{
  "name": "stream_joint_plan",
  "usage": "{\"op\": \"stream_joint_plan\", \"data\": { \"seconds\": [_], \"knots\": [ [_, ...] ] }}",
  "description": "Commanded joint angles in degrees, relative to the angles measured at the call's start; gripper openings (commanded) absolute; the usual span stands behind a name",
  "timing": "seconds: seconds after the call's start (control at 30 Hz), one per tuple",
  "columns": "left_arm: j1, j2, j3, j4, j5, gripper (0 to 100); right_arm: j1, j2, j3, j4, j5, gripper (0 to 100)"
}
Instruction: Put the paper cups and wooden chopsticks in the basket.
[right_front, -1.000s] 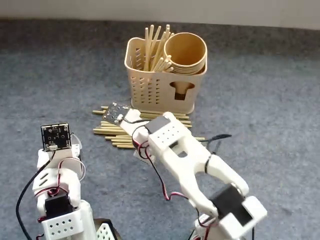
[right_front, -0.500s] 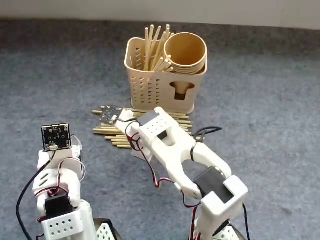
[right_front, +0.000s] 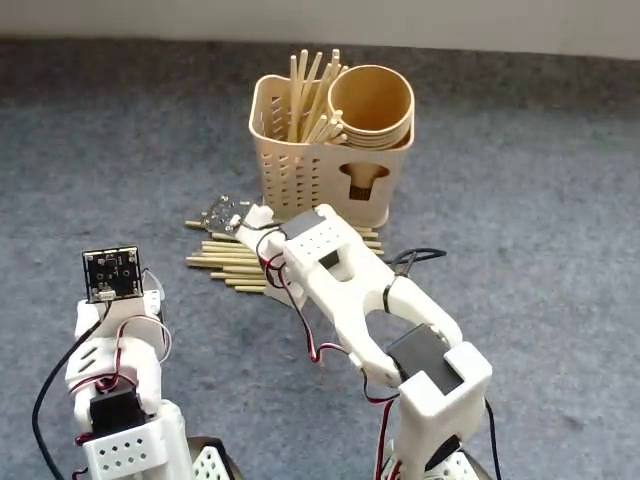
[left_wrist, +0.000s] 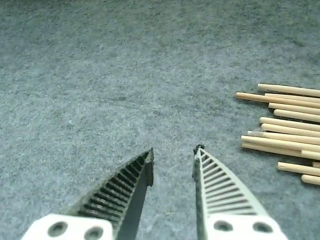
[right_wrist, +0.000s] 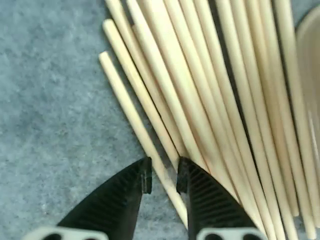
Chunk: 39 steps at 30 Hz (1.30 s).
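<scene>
1. The left arm sits at the near left of the grey carpet, well apart from the basket.
2. The left gripper is released. Its two ribbed fingers are spread with nothing between them, and they hang over bare carpet. The ends of the loose sticks lie a little to its right.
3. The loose wooden chopsticks lie flat on the carpet in a rough row just in front of the basket, running left to right. Their middles are hidden under the right arm.
4. The right gripper is low over the near edge of that pile. Its dark fingers are narrowly parted and straddle the outermost chopstick, which passes through the gap with a sliver of room on each side, so it is not pinched.
5. The cream slotted basket stands upright at the far centre. Its left part holds a bundle of standing chopsticks that lean and poke above the rim.
6. The paper cups are nested in a stack in the basket's right part, mouths up and tilted slightly.
</scene>
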Motion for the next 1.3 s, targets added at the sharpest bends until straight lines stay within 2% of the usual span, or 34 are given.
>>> {"op": "stream_joint_plan", "data": {
  "seconds": [0.0, 0.57, 0.87, 1.1, 1.27],
  "knots": [
    [-0.57, -0.75, 1.1, 0.26, 0.26, 14, 1.36, 1.27, -2.15, -1.89, 0.62, 10.4],
    [-0.48, -0.75, 1.1, 0.26, 0.26, 14, -2.42, 2.68, -2.15, 8.75, 0.35, 5.6],
    [-0.48, -0.75, 1.1, 0.26, 0.26, 14, -2.07, 3.12, -2.15, 8.4, 0.53, 5.6],
    [-0.48, -0.75, 1.1, 0.26, 0.26, 14, 0.48, 3.21, -2.07, 4.18, 0.44, 5.7],
    [-0.48, -0.75, 1.1, 0.26, 0.26, 14, 0.48, 3.21, -1.98, 4.26, 0.35, 13.1]
  ]
}}
